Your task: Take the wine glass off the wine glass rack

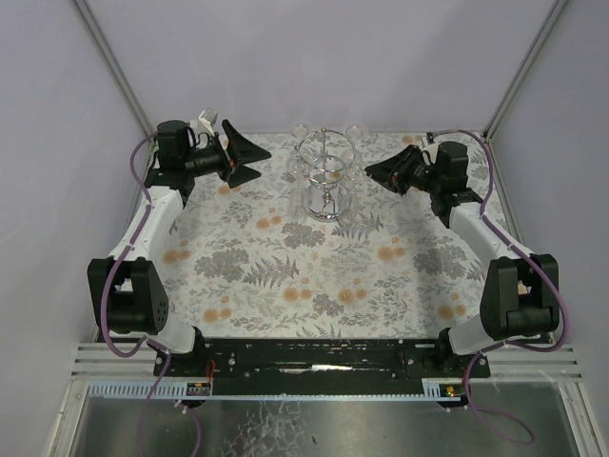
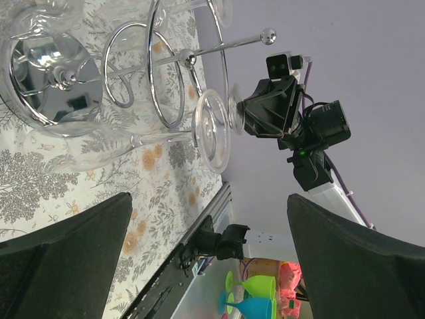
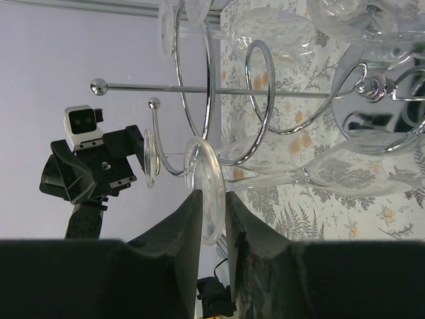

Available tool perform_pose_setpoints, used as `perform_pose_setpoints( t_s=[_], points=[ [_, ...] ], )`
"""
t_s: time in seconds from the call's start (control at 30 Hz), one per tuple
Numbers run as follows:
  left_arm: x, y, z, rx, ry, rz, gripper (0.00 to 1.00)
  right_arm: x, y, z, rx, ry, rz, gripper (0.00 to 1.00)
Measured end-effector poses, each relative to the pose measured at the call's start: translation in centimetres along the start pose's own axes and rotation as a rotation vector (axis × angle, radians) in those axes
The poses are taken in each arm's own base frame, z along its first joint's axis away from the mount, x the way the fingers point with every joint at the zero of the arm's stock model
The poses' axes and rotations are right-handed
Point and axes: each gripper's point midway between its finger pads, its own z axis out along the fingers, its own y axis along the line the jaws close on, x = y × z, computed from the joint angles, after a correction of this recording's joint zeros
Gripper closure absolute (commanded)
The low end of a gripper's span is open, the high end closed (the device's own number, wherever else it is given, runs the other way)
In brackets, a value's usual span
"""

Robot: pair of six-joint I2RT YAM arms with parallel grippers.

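The chrome wine glass rack (image 1: 326, 173) stands at the back middle of the floral table. Several clear glasses hang on it. In the right wrist view, one wine glass (image 3: 345, 174) lies sideways in a wire ring, its round foot sticking out past the ring. My right gripper (image 3: 212, 195) is closing on that foot, one finger on each face. The left wrist view shows the same glass (image 2: 211, 131) with the right gripper (image 2: 244, 118) at its foot. My left gripper (image 1: 259, 160) hangs wide open to the left of the rack, holding nothing (image 2: 209, 199).
Other glasses (image 3: 265, 30) hang in neighbouring rings close to the one at my right gripper. The rack's mirrored base (image 2: 53, 83) and upright rod (image 3: 199, 88) lie near that glass. The back wall is right behind the rack. Coloured plastic goblets (image 2: 255, 296) stand off the table.
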Motion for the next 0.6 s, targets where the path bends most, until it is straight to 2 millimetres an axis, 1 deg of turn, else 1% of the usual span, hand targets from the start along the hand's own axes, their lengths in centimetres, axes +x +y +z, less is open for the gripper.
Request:
perform_pose_setpoints(
  t_s=[0.07, 0.13, 0.3, 0.6],
  points=[
    [0.08, 0.06, 0.0, 0.0, 0.002, -0.002, 0.0, 0.07, -0.09, 0.0, 0.001, 0.002, 0.002, 0.76],
    [0.12, 0.11, 0.0, 0.0, 0.004, -0.003, 0.0, 0.08, -0.06, 0.0, -0.001, 0.003, 0.002, 0.81],
    [0.26, 0.21, -0.01, 0.0, 0.007, -0.006, 0.0, 0.16, -0.12, 0.0, -0.005, 0.005, 0.004, 1.0],
    [0.34, 0.26, -0.02, 0.001, 0.008, -0.006, 0.0, 0.17, -0.19, -0.09, -0.003, -0.003, 0.008, 1.0]
  ],
)
